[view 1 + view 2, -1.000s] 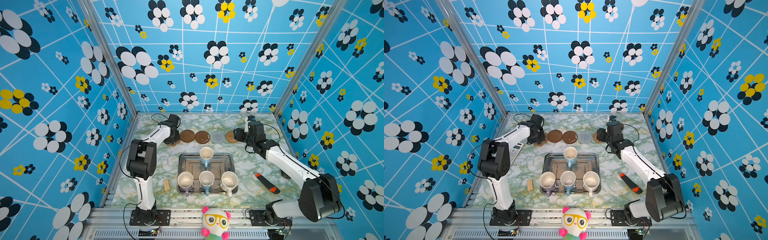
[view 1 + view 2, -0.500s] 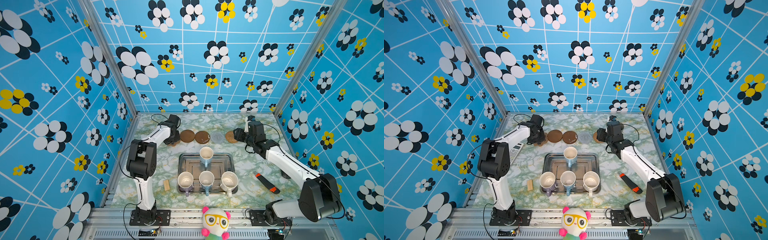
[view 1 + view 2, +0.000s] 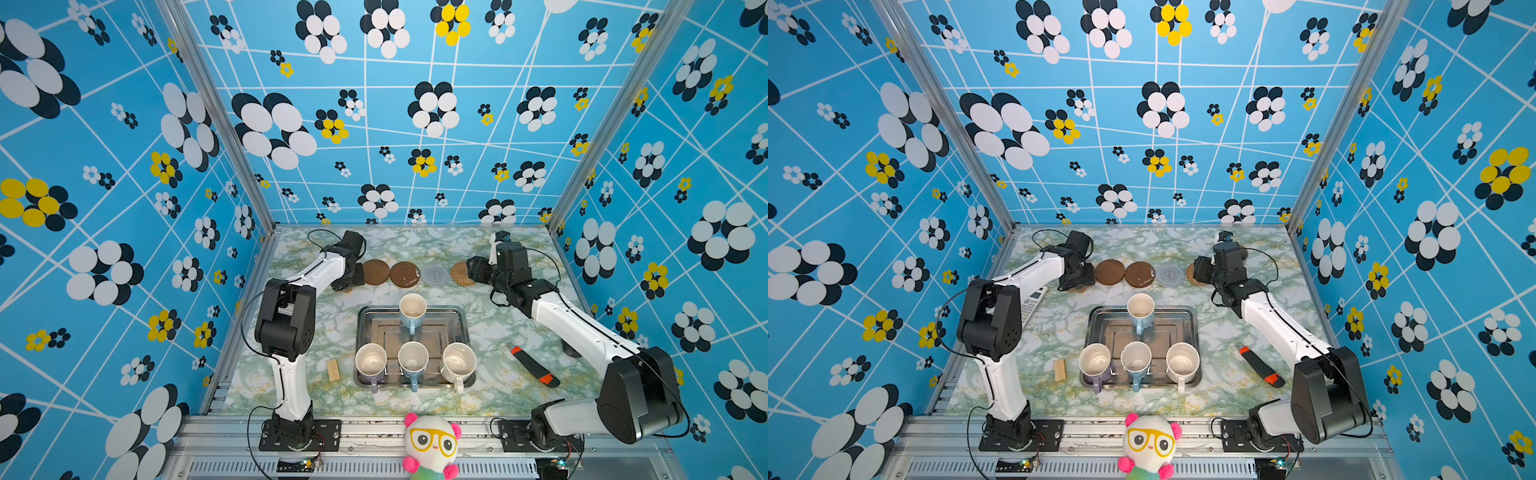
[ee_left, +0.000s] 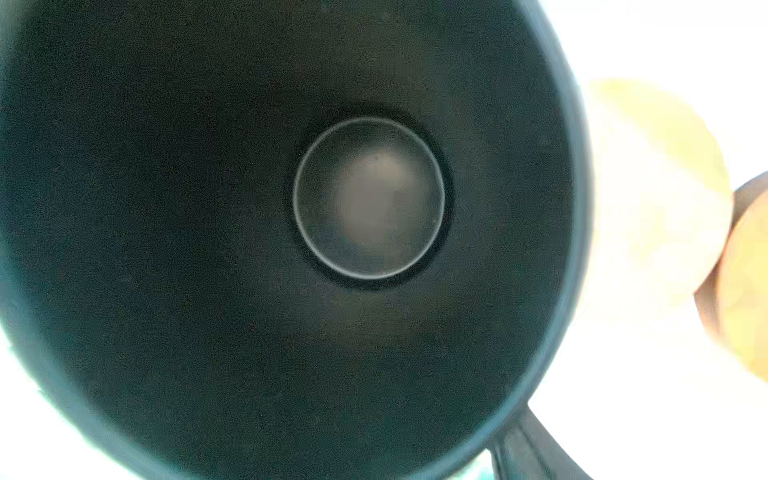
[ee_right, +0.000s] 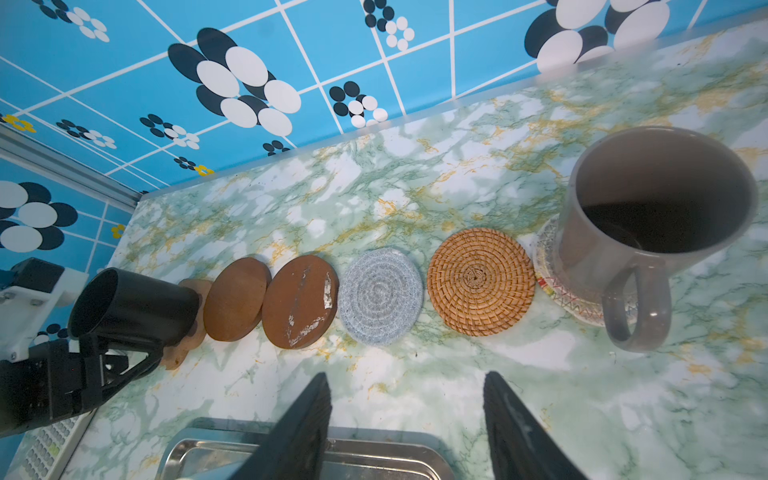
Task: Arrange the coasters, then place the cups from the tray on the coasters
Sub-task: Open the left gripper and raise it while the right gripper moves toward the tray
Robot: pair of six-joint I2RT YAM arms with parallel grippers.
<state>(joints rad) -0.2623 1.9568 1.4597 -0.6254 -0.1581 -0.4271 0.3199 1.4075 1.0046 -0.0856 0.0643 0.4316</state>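
Mug (image 5: 137, 307), matte blk in & out, on tan paw-shaped coaster (image 5: 178, 354).

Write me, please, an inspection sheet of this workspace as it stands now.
Surface: marbled tabletop, no spills seen.
Job's things: six coasters in a back row; black mug on paw coaster, grey mug on pale woven coaster; four mugs in tray.
Clutter: orange-black tool, wooden sticks, calculator, plush toy.
Grippers: left gripper at black mug, grip unclear; right gripper open, empty.
Cables: black loops along both arms.
Surroundings: blue flowered walls.
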